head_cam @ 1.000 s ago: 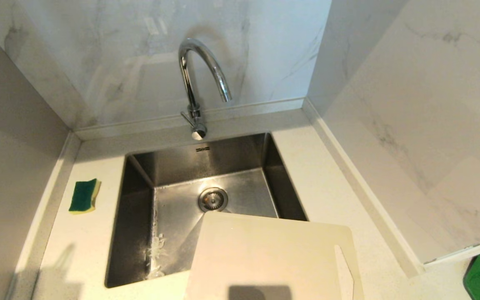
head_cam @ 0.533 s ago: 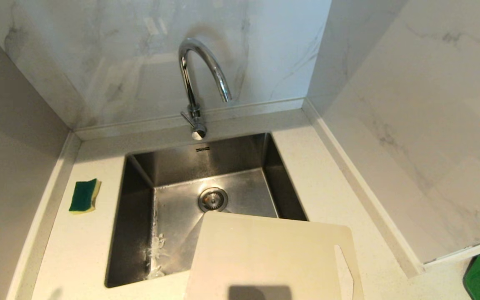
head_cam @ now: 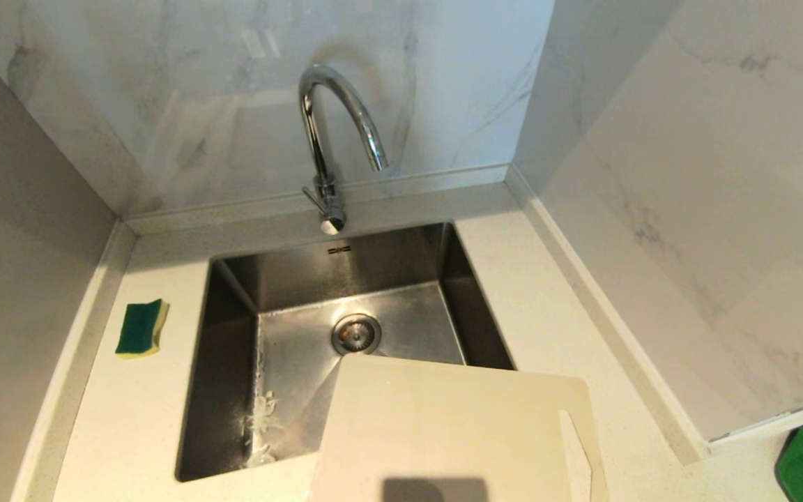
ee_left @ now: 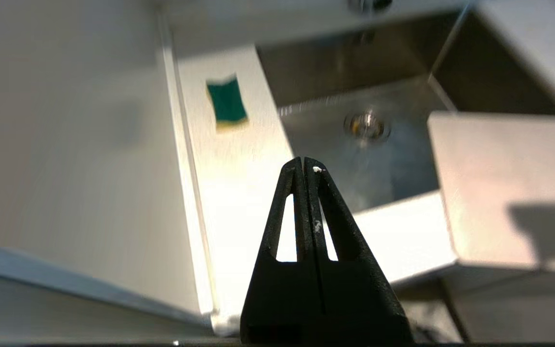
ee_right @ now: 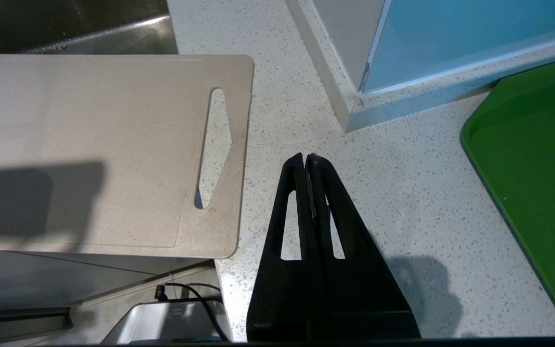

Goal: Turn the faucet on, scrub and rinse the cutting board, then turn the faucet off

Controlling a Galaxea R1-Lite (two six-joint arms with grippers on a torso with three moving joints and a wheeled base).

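Bright light fell from above; glare streaked the faucet (head_cam: 335, 132). My left wrist view was blurred. A square shadow lay at six o'clock on the cutting board (head_cam: 443, 432).

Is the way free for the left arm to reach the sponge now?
Probably yes. The sponge lies alone on the counter left of the sink, and nothing stands between it and the shut, empty left gripper.
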